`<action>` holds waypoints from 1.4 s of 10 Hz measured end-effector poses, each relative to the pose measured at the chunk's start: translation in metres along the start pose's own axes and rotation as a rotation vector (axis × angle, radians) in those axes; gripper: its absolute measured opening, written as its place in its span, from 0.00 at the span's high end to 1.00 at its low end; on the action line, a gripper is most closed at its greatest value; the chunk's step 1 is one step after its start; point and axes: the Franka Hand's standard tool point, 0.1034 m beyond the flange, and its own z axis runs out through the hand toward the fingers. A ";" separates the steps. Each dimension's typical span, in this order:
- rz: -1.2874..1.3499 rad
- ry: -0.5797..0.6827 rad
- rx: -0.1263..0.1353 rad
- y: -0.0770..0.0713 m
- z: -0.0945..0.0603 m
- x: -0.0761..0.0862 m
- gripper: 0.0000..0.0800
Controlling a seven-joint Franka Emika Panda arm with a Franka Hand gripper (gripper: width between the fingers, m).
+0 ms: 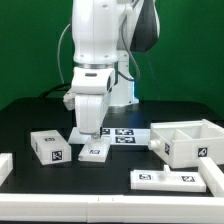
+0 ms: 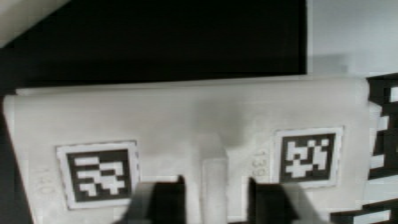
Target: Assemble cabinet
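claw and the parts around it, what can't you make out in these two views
Claw: exterior view, its own housing hides the fingertips; open or shut on the small block cannot be told.
Small block's tags: exterior view, too small to read.
Cabinet: the exterior view's right edge cuts it off.
White piece: exterior view's left edge cuts off most of it.

matt white plastic cabinet (image 1: 183, 148), matt blk table (image 1: 108, 172)

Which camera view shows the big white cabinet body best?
The exterior view: the cabinet sits at that view's right, open compartment visible. The wrist view shows none of it, only a small tagged block.
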 end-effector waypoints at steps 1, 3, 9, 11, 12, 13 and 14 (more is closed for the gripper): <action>0.037 -0.004 -0.023 0.007 -0.010 0.005 0.61; 0.096 -0.013 -0.047 0.028 -0.034 0.016 0.19; 0.184 -0.042 -0.069 0.070 -0.064 0.035 0.00; 0.321 -0.024 -0.095 0.093 -0.067 0.048 0.00; 0.516 0.011 -0.115 0.106 -0.071 0.051 0.00; 0.697 0.042 -0.113 0.112 -0.076 0.050 0.00; 0.773 0.049 -0.101 0.114 -0.078 0.050 0.00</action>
